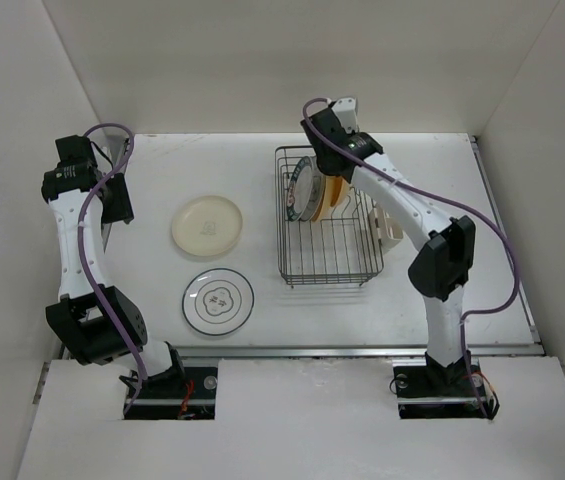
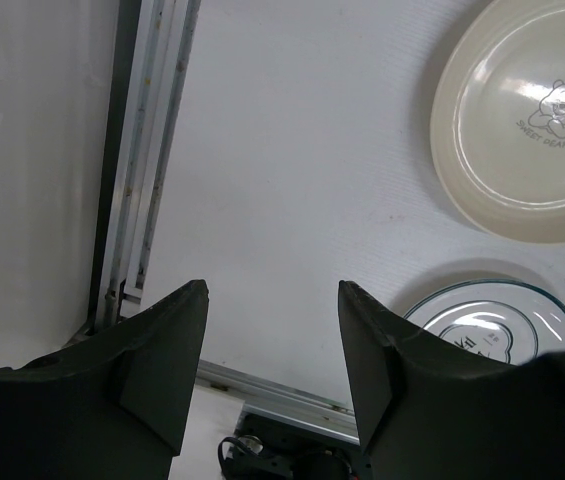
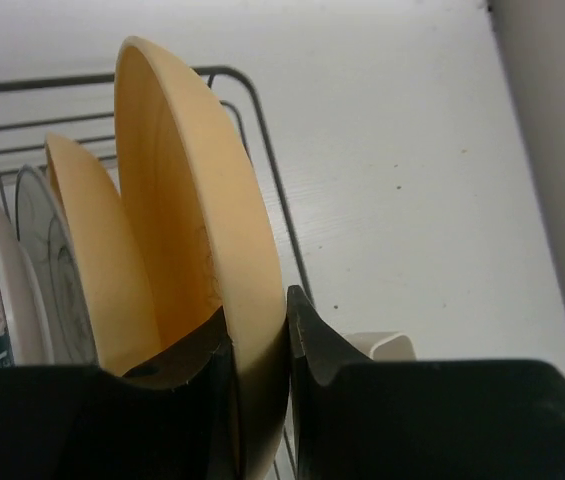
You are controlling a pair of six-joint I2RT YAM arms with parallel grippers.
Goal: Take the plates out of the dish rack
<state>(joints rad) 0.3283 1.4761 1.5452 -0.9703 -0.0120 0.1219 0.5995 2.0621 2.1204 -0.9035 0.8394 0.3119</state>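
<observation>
At the far end of the dish rack, pinching the rim of the standing yellow-orange plate with the right hand; left of the rack, nothing in the half-open left hand.

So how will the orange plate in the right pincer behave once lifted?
Probably stiff: the orange plate holds its shape in the right pincer. Its smooth rim may slip, and gripped at one edge it could swing.
</observation>
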